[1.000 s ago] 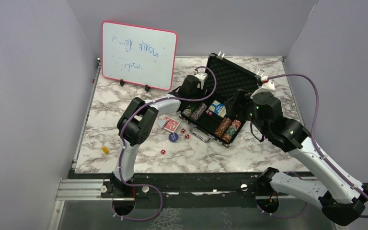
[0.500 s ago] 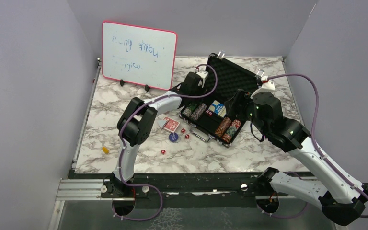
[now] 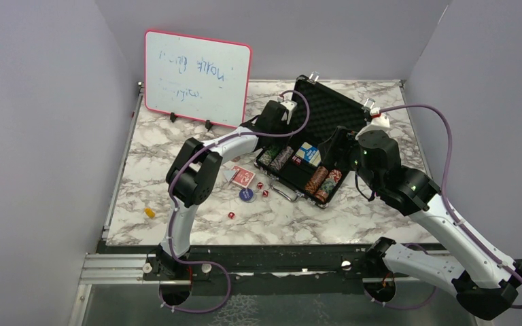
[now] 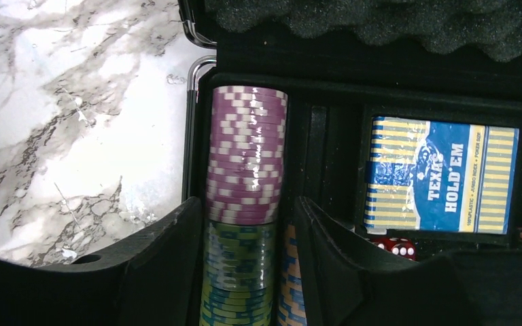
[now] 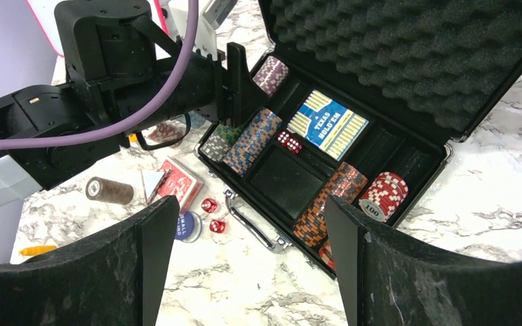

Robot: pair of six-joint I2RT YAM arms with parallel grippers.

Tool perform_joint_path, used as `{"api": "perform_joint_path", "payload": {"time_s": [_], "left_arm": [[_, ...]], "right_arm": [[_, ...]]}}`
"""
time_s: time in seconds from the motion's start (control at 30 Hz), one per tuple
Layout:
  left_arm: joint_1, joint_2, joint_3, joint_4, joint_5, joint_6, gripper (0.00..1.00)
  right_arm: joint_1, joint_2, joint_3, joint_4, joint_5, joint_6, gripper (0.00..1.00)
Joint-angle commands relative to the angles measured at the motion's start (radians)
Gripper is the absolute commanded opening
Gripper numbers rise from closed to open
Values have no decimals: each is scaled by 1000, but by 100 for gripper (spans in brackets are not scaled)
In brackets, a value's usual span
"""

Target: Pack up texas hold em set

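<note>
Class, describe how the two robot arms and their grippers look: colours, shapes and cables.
Both the left arm and right arm have white tubular links joined by chunky black joint housings. A purple cable loops along each to a white wrist block. The left gripper and right gripper have broad, matte black, wedge-shaped fingers.

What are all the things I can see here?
Hard foam-lined case: one, black, open on the marble table.
Striped poker chip rows: several, multicolour, in the case.
Card box: one, blue, in the case.
Small dice: red, some in the case, three on the table.
Red-backed cards: few, red, left of case.
Round button: one, blue, beside cards.
Small piece: one, yellow-orange, near left.
Framed whiteboard: one, pink, far left.
Left gripper: black, open around chips.
Right gripper: black, open above case.
</note>
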Motion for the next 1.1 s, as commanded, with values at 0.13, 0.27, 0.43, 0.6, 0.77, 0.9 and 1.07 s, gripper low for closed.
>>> {"api": "perform_joint_path", "payload": {"time_s": [0.13, 0.27, 0.43, 0.6, 0.77, 0.9, 1.07], "left_arm": [[-7, -26, 30, -11, 38, 17, 58], [-7, -42, 49, -5, 41, 15, 58], [-4, -95, 91, -9, 24, 11, 64], [9, -200, 61, -47, -46, -5, 68], [53, -368, -77, -139, -168, -115, 69], [108, -539, -252, -163, -199, -159, 77], [191, -647, -401, -171, -173, -171, 78]], "right_arm": [[-1, -13, 9, 5, 29, -12, 81], [0, -13, 11, 6, 21, -14, 81], [0, -9, 11, 5, 8, -15, 81], [-1, -4, 5, 21, -22, -26, 82], [-1, 25, 2, 56, -74, -62, 82], [-1, 62, 21, 74, -70, -75, 82], [-1, 113, 25, 100, -107, -50, 82]]}}
